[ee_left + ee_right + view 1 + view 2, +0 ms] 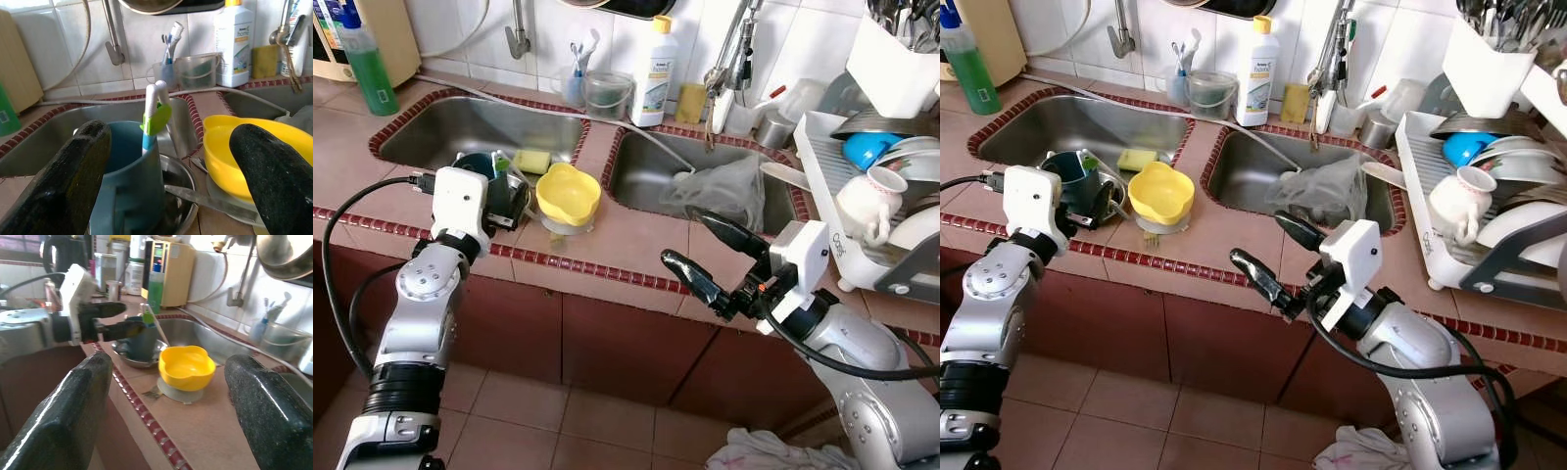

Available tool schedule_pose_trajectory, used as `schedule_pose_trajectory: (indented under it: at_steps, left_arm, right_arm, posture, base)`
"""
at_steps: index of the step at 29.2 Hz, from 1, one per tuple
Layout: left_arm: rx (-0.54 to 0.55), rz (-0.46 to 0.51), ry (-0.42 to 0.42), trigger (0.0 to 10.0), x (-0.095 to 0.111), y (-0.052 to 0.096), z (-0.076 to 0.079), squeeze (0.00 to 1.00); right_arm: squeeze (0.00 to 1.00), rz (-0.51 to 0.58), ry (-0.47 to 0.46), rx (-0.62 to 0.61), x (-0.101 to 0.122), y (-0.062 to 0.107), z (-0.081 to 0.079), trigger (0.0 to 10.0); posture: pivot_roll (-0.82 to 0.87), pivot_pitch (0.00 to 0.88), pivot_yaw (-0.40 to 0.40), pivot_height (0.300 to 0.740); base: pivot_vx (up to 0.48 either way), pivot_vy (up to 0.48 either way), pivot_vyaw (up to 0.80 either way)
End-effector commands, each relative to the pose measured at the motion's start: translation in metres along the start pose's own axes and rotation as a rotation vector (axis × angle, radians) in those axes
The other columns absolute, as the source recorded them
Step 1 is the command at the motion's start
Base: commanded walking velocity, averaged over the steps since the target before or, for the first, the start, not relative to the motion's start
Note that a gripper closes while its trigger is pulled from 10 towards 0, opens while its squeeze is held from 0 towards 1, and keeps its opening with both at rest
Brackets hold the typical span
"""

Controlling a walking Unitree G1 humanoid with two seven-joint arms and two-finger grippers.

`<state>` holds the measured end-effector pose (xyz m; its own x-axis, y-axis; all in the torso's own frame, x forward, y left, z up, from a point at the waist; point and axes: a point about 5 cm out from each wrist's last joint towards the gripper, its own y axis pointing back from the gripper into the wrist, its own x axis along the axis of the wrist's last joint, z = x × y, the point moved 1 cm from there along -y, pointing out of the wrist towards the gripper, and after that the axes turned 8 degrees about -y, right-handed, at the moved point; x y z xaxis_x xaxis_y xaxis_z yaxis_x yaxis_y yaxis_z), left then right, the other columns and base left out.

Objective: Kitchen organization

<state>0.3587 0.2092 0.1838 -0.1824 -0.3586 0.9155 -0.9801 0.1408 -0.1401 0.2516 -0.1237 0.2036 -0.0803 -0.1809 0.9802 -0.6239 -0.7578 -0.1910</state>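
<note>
a tiled kitchen counter in pinkish brown with a dark red mosaic edge runs across the room, above reddish cabinet fronts and a tiled floor. two steel sinks are sunk into it: the left sink and the right sink, which holds a crumpled clear plastic bag. white wall tiles rise behind, with a white detergent bottle, a clear tub and a cup of toothbrushes along the ledge. a green bottle stands at the far left. a white dish rack full of crockery sits on the right end of the counter.

between the sinks, near the front edge, a yellow bowl rests on a clear lid. just beside it on the robot's left, a blue mug with a green and white utensil stands in a small steel dish.

the left gripper is at the mug, its fingers spread wide with the mug between them, contact unclear. the right gripper hovers over the counter's front edge, fingers wide apart, holding nothing.
</note>
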Motion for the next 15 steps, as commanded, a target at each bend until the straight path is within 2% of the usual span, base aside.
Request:
schedule_pose_trajectory:
  at_steps: [1, 8, 15]
  left_arm:
    - [0.014, 0.012, -0.016, 10.0, 0.007, -0.006, -0.001, 0.00]
    - [0.059, 0.036, -0.041, 10.0, 0.018, -0.019, -0.007, 0.00]
    - [0.046, 0.045, -0.059, 10.0, 0.023, -0.027, -0.005, 0.00]
  right_arm:
    - [0.00, 0.010, 0.006, 0.021, 0.006, -0.002, -0.003, 10.0]
    - [0.00, 0.047, -0.012, 0.038, 0.018, -0.007, -0.012, 10.0]
    - [0.00, 0.053, -0.029, 0.042, 0.021, -0.008, -0.019, 10.0]
  posture:
    - [0.01, 0.035, -0.079, 0.740]
    - [0.01, 0.065, -0.069, 0.740]
    - [0.00, 0.098, -0.054, 0.740]
  base:
    - [0.000, 0.000, 0.00]
    - [0.000, 0.000, 0.00]
    - [0.000, 0.000, 0.00]
